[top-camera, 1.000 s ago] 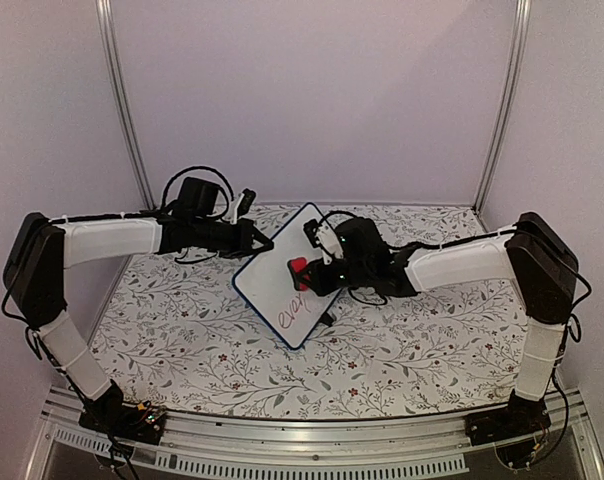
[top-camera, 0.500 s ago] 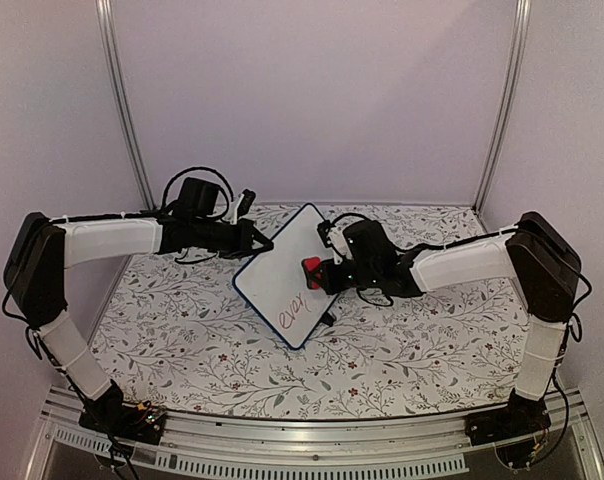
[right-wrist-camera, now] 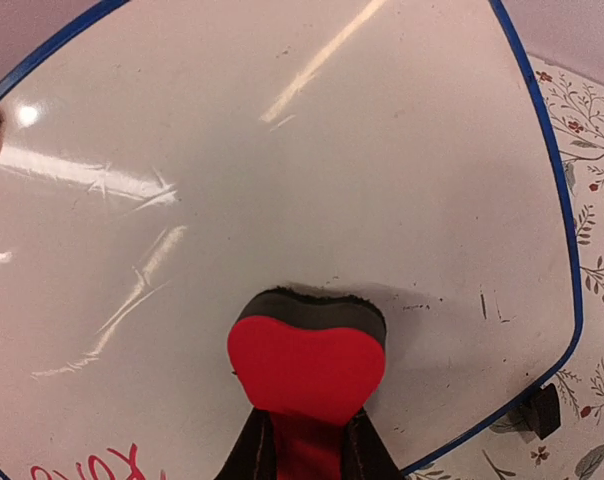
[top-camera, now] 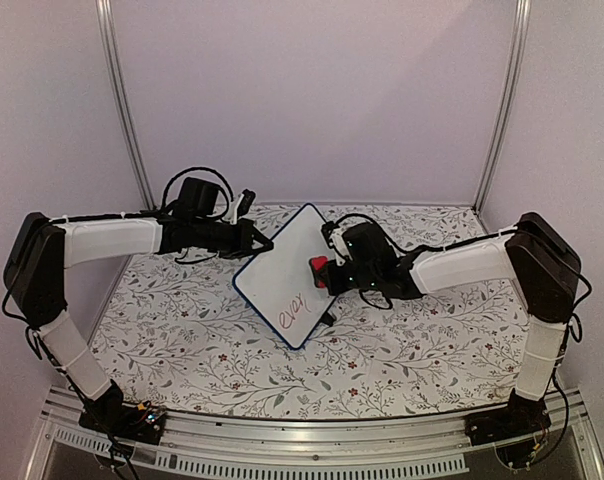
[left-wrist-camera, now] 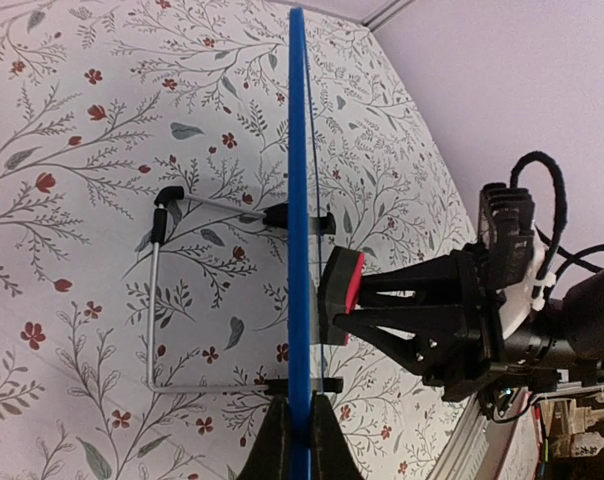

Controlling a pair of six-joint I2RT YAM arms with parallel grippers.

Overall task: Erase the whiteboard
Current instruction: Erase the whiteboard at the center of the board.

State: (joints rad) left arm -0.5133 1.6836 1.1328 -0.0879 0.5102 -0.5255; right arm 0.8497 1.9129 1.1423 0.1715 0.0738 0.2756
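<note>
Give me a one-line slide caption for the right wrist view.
Right gripper holds a red eraser against the whiteboard; red writing shows at lower left.

1. Position of my right hand [top-camera: 328, 270]: it has shifted sideways across the face of the whiteboard [top-camera: 278, 262], away from my left hand [top-camera: 255, 240]. The shift shows in both earlier steps, the first the larger.
2. Red eraser [top-camera: 320, 266]: it has travelled with the hand. One second ago it sat near the middle of the board face. It now sits close to the board edge on the hand's wrist side.
3. Red writing [top-camera: 295, 313]: the hand's dark body stood just beside the last letter. It now stands apart from it, and the gap from eraser to writing is wider.
4. Right forearm [top-camera: 452, 265]: it has drawn back with the hand.
</note>
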